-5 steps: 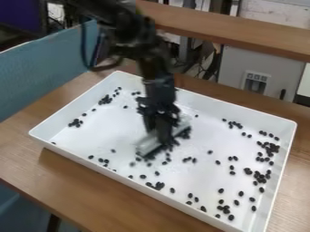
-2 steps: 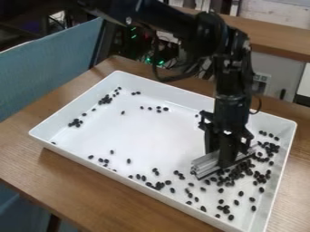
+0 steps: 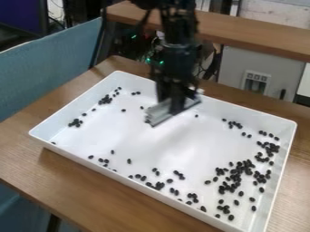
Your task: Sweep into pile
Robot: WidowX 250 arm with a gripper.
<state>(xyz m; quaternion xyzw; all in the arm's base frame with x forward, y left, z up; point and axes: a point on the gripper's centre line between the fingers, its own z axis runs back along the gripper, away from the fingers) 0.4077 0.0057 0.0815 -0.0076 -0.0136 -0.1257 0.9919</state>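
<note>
From where I stand: black two-finger gripper (image 3: 176, 108) upper centre of the frame, fingers clamped on a grey ribbed metal bar (image 3: 158, 114). Bar sits tilted over the upper part of a shallow white rectangular tray (image 3: 121, 131); can't tell if it touches the tray floor. Small black oval beans (image 3: 242, 168): biggest cluster lower right, more along the right wall, small clumps upper left and left, loose ones along the lower wall.

Tray is on a brown wood-grain table (image 3: 84, 181), set diagonally, table edge running across lower left. Blue partition (image 3: 48, 59) at left, dark purple panel (image 3: 23, 16) in the upper left corner. Brown wooden shelf (image 3: 254, 34) across upper right, pale grey cabinet (image 3: 233, 68) below it. Green lights (image 3: 148, 60) and dark cables, upper centre, behind the table.
</note>
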